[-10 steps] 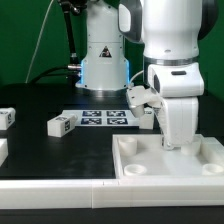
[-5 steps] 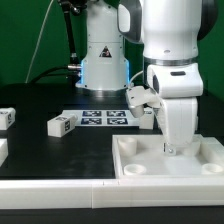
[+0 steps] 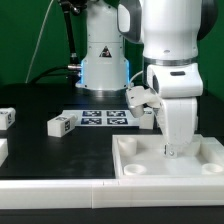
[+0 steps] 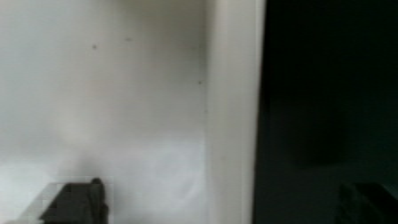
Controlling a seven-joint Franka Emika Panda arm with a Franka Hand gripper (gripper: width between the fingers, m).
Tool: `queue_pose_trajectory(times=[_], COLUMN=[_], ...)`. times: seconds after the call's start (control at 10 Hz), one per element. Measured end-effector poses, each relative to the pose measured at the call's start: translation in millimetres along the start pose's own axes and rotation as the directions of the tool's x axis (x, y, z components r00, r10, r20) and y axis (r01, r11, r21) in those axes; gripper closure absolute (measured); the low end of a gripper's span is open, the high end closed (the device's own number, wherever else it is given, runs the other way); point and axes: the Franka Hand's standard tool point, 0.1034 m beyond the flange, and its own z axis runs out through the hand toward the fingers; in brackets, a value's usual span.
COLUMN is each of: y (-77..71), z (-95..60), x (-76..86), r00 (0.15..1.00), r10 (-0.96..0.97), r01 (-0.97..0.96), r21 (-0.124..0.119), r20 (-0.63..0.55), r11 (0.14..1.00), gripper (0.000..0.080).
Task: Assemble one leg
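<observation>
Nearest, the white tray (image 3: 135,160) sits on the black table (image 3: 70,155) at the exterior view's right. The gripper (image 3: 169,150) hangs down into it. In the wrist view its fingers (image 4: 71,200) stand spread apart with nothing between them. Further back a leg (image 3: 60,124) lies on the table, well apart from the gripper, and another leg (image 3: 5,118) lies at the exterior view's left edge. The marker board (image 3: 105,118) lies just beyond

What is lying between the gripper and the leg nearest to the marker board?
Between leg and gripper, the exterior view shows bare black table, then the rim of the white tray-like piece.
</observation>
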Motion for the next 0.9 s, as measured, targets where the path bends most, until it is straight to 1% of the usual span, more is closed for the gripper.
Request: queue_pose_trajectory(times=[0.1, 0.2, 0.3, 0.4, 0.5, 0.6, 0.7, 0.8, 0.9], y=[0.0, -1.1, -6.0, -16.1, -19.8, -21.6, -23.5, -24.2, -24.4], z=[-0.7, -10.1, -23.2, -32.8, -36.7, -44.2, -49.7, -47.4, -46.9], x=[0.5, 3.7, 8.8, 13.6, 15.5, 20.8, 24.7, 23.5, 23.7], r00=[1.000, 0.999, 0.998, 0.996, 0.995, 0.985, 0.987, 0.980, 0.953], r10=[0.006, 0.041, 0.066, 0.090, 0.101, 0.173, 0.163, 0.197, 0.303], r01=[-0.006, -0.041, -0.066, -0.090, -0.101, -0.172, -0.162, -0.196, -0.303], r21=[0.000, -0.010, -0.025, -0.034, -0.036, -0.047, -0.063, -0.059, -0.057], r20=[0.000, 0.004, 0.008, 0.013, 0.015, 0.013, 0.008, 0.006, -0.002], r11=[1.000, 0.999, 0.998, 0.995, 0.994, 0.984, 0.985, 0.979, 0.951], gripper=[0.0150, 0.0150, 0.0150, 0.0150, 0.0150, 0.0150, 0.0150, 0.0150, 0.0150])
